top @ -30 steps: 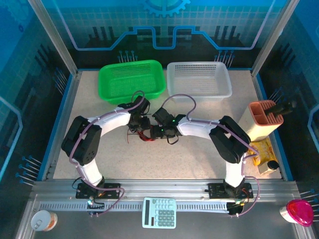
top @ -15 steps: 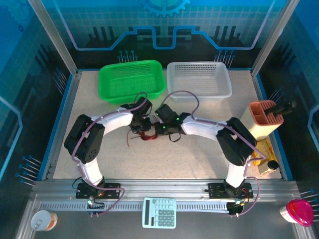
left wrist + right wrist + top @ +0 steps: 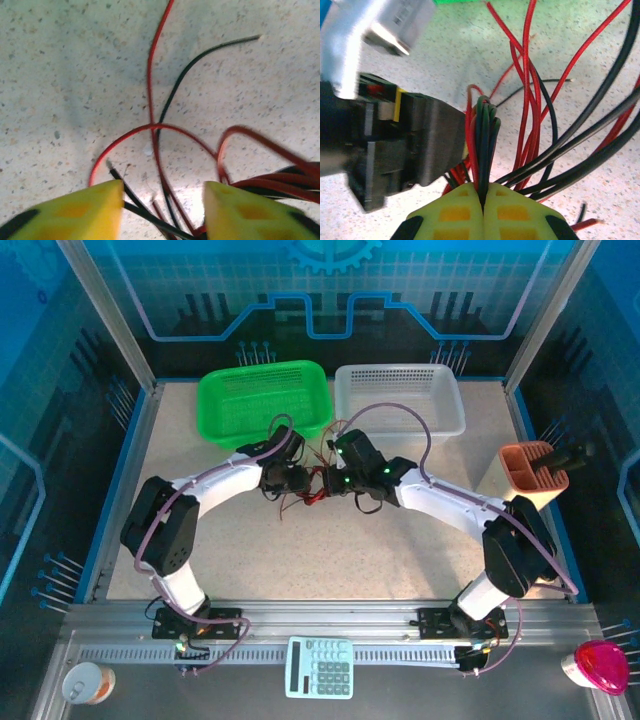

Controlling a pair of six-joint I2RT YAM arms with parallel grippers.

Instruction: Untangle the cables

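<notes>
The cables [image 3: 312,492], a loose knot of thin red and black wires, hung from the right gripper over the speckled table [image 3: 380,550] just in front of the green basket [image 3: 265,400], off its near right corner. Both arms met over that knot.

The right gripper [image 3: 482,197] was closed tight. Its yellow fingers [image 3: 510,212] were pressed together on a small bunch of red, black and dark green strands that stood up from the pinch in a narrow loop. More red and black strands fanned away from it towards the basket's side of the table.

The left gripper [image 3: 162,195] had its jaws apart, hanging just above the table on the basket's near side. Several black and red wires ran through the gap between its yellow fingers [image 3: 100,205], but neither finger pressed on them. Beyond the fingertips a red strand curved in an arch, crossed by one straight red wire and one black wire whose bare end pointed away. In the right wrist view the left gripper's dark body sat just beside the pinched bunch.
</notes>
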